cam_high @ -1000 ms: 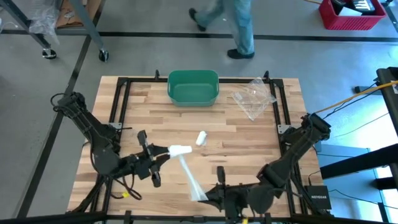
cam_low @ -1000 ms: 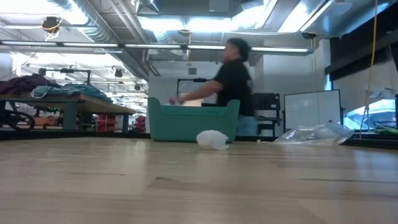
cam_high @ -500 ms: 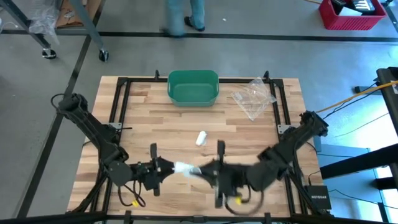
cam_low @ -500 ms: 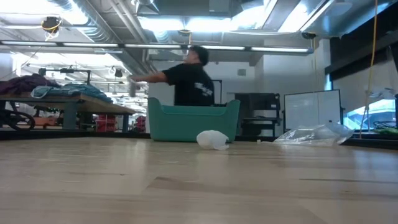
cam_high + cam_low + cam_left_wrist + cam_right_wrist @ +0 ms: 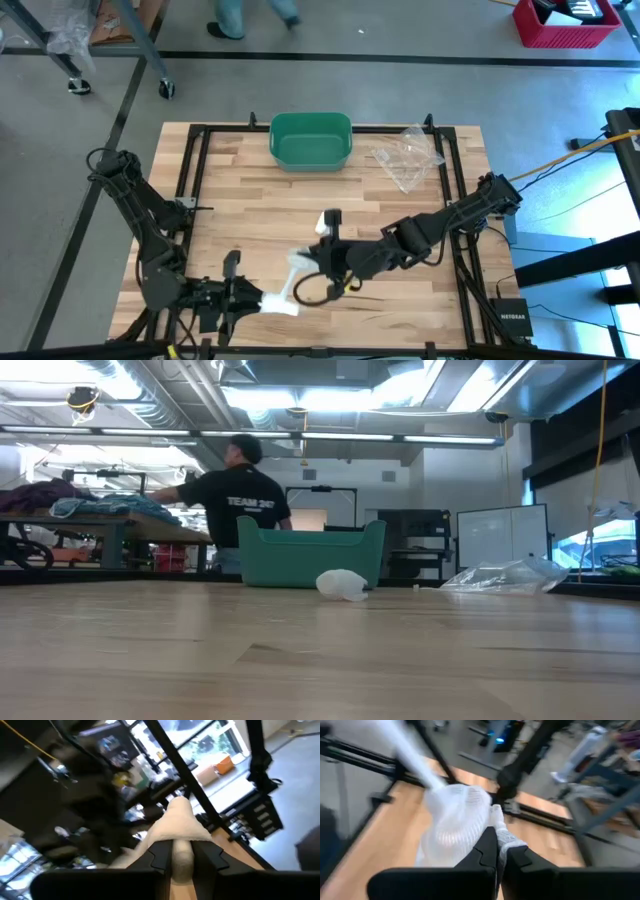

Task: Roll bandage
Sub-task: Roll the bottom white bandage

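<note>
Right pincer (image 5: pixel 499 851) grips bandage (image 5: pixel 454 826); person's shirt (image 5: pixel 240 508) reads "TEAM 24/7".

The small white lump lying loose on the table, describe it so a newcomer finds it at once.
Start at the green bin at the table's far edge. Toward the arms lies a small white lump, alone on bare wood; unlike the stretched bandage, no tool holds it.

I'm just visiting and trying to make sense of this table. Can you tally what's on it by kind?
Bandage strips held between the two end effectors: 1
Small white rolls lying loose: 1
Green tubs: 1
Clear plastic bags: 1
Total: 4
</note>
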Tool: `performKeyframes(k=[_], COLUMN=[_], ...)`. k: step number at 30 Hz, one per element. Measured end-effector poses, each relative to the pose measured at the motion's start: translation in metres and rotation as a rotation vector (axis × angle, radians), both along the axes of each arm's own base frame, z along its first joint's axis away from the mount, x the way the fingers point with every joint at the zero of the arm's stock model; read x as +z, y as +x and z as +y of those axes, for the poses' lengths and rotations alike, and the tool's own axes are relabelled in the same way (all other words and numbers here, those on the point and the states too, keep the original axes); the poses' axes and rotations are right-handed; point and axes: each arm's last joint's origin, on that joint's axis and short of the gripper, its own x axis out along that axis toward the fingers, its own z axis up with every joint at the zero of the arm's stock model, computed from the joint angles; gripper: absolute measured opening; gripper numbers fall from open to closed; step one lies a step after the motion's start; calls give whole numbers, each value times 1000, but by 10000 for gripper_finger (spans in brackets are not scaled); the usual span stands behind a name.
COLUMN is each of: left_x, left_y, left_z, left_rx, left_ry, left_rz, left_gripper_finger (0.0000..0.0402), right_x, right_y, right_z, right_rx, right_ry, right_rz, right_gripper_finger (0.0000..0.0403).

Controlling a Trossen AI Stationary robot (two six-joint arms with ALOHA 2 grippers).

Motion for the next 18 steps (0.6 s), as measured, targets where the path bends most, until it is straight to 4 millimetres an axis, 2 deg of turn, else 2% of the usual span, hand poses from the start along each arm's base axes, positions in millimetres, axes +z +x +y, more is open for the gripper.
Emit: performKeyframes(k=[6, 9, 14, 18], left_x=[9, 9, 6, 7], left_y=[0, 5, 13, 13], left_z=[3, 7, 13, 14], left_rx=[78, 105, 132, 132], left_ry=[55, 76, 53, 41], left_rz=[-57, -56, -33, -36], left_gripper_finger=[40, 40, 40, 40], right_x=[-23, -27, -26, -9], right_y=[3, 5, 5, 1], right_z=[5, 4, 3, 2], right_rx=[51, 29, 35, 36], right_ry=[126, 172, 202, 177], right_rz=[26, 32, 33, 20], right_gripper_finger=[5, 22, 113, 199])
